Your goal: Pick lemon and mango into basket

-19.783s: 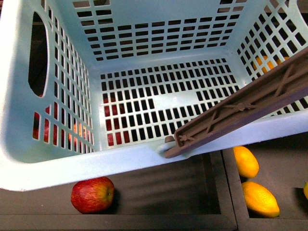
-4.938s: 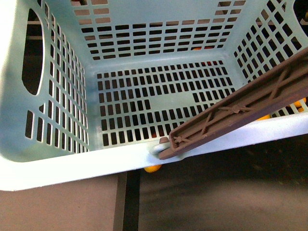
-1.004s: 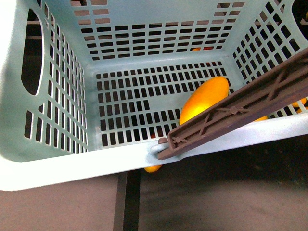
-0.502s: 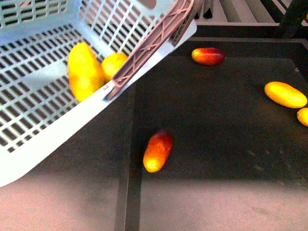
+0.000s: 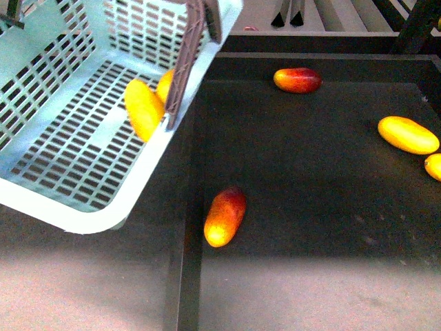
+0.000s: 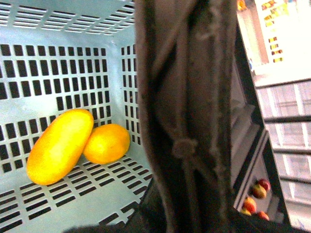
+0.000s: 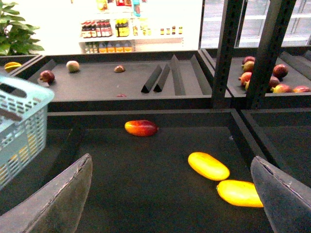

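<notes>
**fruitcam_01:** Looking at the large pale aqua slotted plastic basket [image 5: 76, 158]. Sitting tilted at the left edge of the dark tabletop [image 5: 310, 207], right?

**arx_watcher:** Yep, tilted. Can't say whether resting or lifted, though. Got a brown ribbed hoop handle [image 5: 185, 62] slanting across its right rim.

**fruitcam_01:** And spotted the small plain yellow oval lemon [image 6: 107, 143]?

**arx_watcher:** Lying on the basket floor in the corner by the handle, touching a longer yellow-orange oblong mango [image 6: 59, 146]. Half hidden behind the handle from the front.

**fruitcam_01:** Anything else around?

**arx_watcher:** Outside, on the tabletop: one red-and-yellow oblong fruit [image 5: 225, 216] just right of the basket, another red one [image 5: 298, 80] further back, plus two yellow oblong fruits [image 5: 408, 134] near the right edge, close together.

**fruitcam_01:** Pincers?

**arx_watcher:** Right pincer [image 7: 172, 194] spread wide, pinching nothing, grey fingers [image 7: 63, 199] well apart over the tabletop. Left pincer: can't tell, wrist view mostly filled by the handle up close.
</notes>
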### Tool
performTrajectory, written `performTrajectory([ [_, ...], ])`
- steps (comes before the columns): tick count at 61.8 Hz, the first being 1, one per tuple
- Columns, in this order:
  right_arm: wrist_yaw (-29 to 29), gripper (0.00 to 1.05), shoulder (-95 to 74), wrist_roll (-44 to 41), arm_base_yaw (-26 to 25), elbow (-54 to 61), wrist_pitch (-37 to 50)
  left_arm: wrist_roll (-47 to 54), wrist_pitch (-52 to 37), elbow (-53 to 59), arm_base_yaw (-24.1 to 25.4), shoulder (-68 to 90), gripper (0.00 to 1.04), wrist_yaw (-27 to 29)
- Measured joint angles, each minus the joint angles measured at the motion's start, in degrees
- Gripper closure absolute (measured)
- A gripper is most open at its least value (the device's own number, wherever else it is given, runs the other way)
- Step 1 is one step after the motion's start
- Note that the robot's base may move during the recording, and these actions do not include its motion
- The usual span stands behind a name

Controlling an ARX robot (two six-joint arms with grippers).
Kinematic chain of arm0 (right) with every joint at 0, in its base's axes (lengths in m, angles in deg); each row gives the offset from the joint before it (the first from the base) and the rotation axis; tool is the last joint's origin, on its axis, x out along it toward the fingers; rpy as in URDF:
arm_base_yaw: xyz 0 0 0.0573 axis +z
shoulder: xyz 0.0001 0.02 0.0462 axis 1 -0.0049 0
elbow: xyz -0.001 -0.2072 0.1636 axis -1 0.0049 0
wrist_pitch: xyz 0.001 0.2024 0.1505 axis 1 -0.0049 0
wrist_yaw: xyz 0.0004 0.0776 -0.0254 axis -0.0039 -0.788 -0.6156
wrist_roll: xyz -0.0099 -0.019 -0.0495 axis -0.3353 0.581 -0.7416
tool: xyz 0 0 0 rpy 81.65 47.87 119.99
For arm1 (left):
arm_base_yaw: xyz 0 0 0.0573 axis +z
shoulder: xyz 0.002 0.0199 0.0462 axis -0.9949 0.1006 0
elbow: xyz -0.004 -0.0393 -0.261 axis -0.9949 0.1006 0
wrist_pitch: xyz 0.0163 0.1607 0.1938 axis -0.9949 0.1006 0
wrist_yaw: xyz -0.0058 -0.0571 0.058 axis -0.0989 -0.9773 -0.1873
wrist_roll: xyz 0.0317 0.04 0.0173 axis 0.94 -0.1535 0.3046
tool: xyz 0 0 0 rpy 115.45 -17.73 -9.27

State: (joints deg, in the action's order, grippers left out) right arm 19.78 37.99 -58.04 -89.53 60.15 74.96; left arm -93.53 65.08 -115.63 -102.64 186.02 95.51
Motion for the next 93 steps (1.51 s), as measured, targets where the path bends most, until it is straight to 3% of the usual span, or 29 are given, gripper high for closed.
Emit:
performTrajectory([
  [23,0.00,0.09,0.00,0.00,0.00,0.00,0.00,-2.34,-0.83,-4.59,5.14,9.14,1.01,-5.49],
  [53,0.00,0.09,0.02,0.00,0.00,0.00,0.00,-6.47,-3.56,3.45,6.12,7.30,1.00,-5.22],
  [82,0.00,0.09,0.02,0.00,0.00,0.00,0.00,-5.11,-1.88,11.23,7.65,-4.07,0.11,-2.67],
  [85,0.00,0.09,0.02,0.00,0.00,0.00,0.00,-4.72,-1.09,12.26,7.69,-5.90,0.05,-2.29],
  [93,0.00,0.09,0.02,0.00,0.00,0.00,0.00,-3.21,2.12,15.21,8.15,-11.41,0.07,-0.57],
])
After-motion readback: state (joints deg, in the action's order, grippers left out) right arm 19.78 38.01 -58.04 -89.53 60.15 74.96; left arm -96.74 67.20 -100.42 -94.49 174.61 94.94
